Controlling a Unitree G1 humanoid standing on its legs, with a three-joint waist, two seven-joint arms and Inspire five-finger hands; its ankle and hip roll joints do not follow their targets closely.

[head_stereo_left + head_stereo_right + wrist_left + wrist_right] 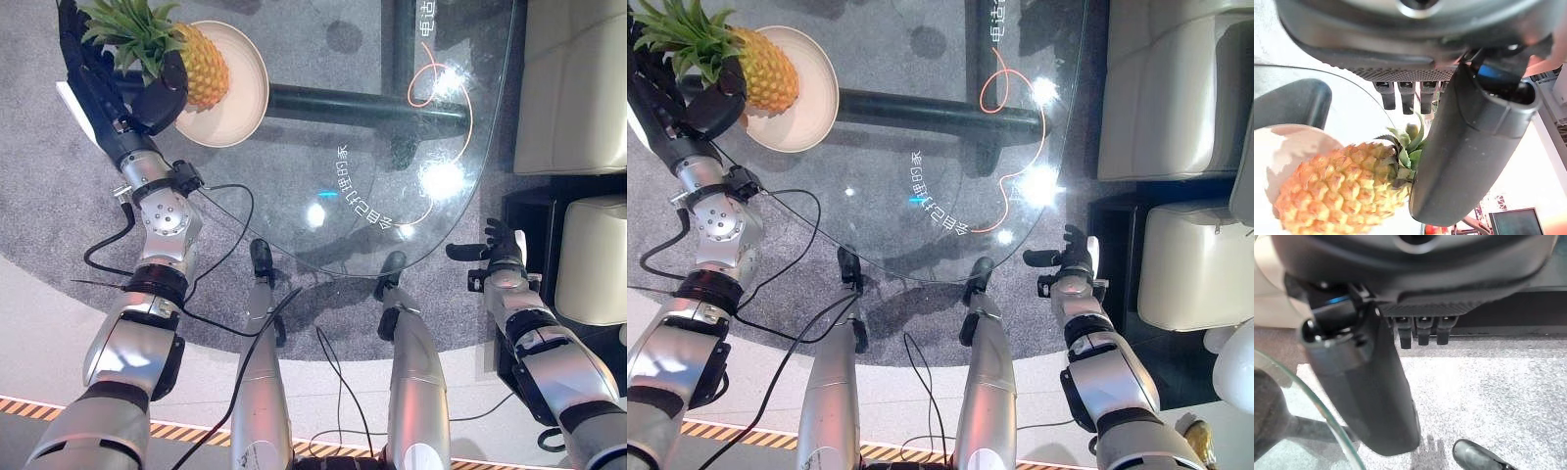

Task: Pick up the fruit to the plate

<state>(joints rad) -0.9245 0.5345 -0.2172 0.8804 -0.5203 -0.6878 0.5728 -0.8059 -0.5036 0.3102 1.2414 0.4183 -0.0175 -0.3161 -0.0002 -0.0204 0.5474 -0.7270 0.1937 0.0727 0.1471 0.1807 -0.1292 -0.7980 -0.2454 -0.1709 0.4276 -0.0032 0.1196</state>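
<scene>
A yellow pineapple (201, 64) with a green crown lies on its side on the cream plate (240, 108) at the far left of the glass table. My left hand (98, 88) reaches over the table's left edge to the crown end. Its fingers stretch straight behind the leaves, and its thumb (1464, 147) is above the fruit (1337, 191) where the crown meets the body. My right hand (502, 257) hangs open beyond the table's near right rim, over the carpet, holding nothing.
The round glass table (392, 196) stands on a dark bar base (362, 103) above grey carpet. Beige armchairs (578, 88) and a dark low stand (529, 211) are close on the right.
</scene>
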